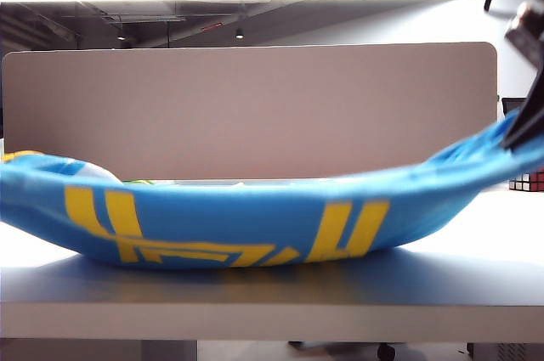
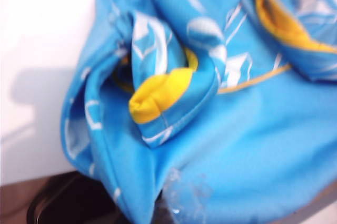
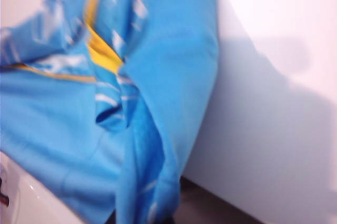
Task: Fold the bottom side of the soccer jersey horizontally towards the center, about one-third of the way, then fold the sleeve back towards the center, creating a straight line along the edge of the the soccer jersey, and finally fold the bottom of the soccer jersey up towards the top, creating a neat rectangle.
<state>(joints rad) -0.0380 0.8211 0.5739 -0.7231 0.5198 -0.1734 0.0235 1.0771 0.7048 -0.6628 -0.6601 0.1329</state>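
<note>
While clamped shut on opposite ends, left gripper [image 2: 105,208] and right gripper [image 1: 523,132] hoist the soccer jersey [image 1: 255,225], sagging onto the table [image 1: 255,284]. Probably the bottom-third fold; next needs carrying the raised edge evenly toward centre.

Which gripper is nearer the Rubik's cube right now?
Right. The right gripper holds the soccer jersey up just above the Rubik's cube at the table's right edge. The left gripper grips the jersey's far left end, outside the exterior view.

Soccer jersey [image 1: 255,217] sky-blue, yellow block lettering, white streaks; cube [image 1: 529,181] multicoloured.
</note>
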